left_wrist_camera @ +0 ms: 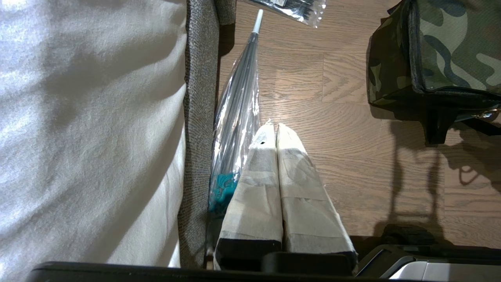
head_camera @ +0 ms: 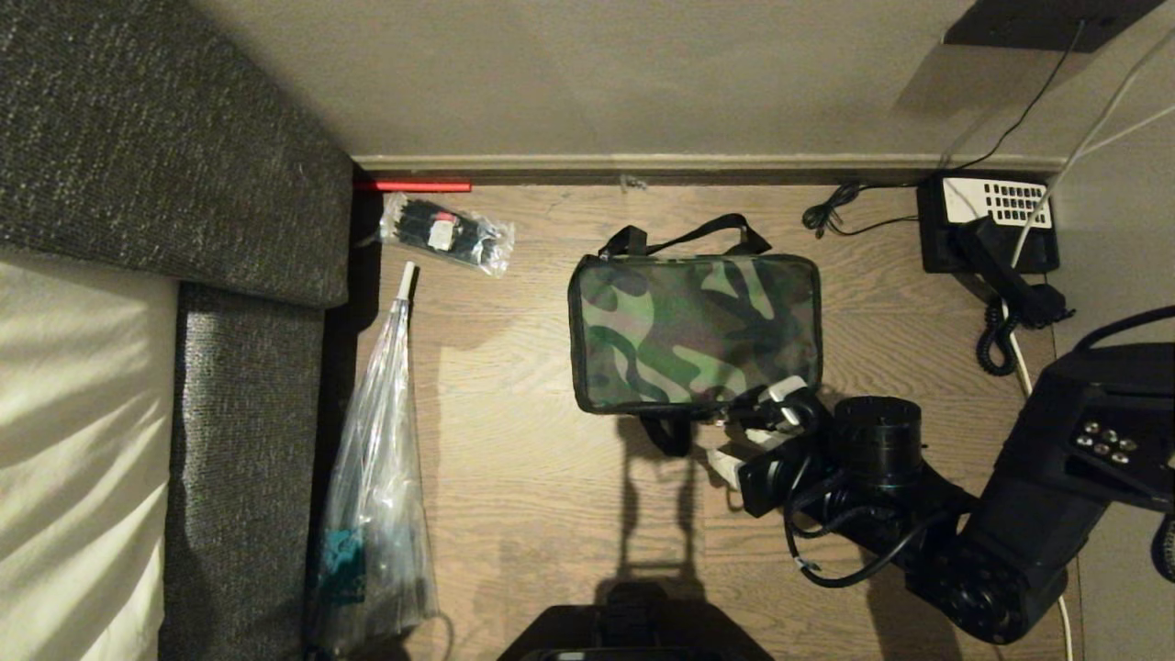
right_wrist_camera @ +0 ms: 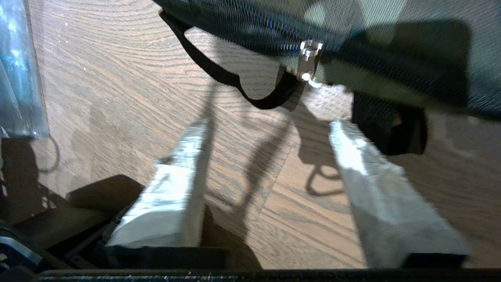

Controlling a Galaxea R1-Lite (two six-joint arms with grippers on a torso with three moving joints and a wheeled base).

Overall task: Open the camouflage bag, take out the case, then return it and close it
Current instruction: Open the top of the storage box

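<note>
- Bag (head_camera: 693, 332) lies zipped shut on the wooden floor, so nearly every step is judged outstanding; the case is not visible.
- Right gripper (head_camera: 753, 431) hovers at the bag's near edge, jaws apart and empty, facing the zipper pull (right_wrist_camera: 309, 62).
- Left gripper (left_wrist_camera: 276, 129), fingers together, sits well apart from the bag.
</note>
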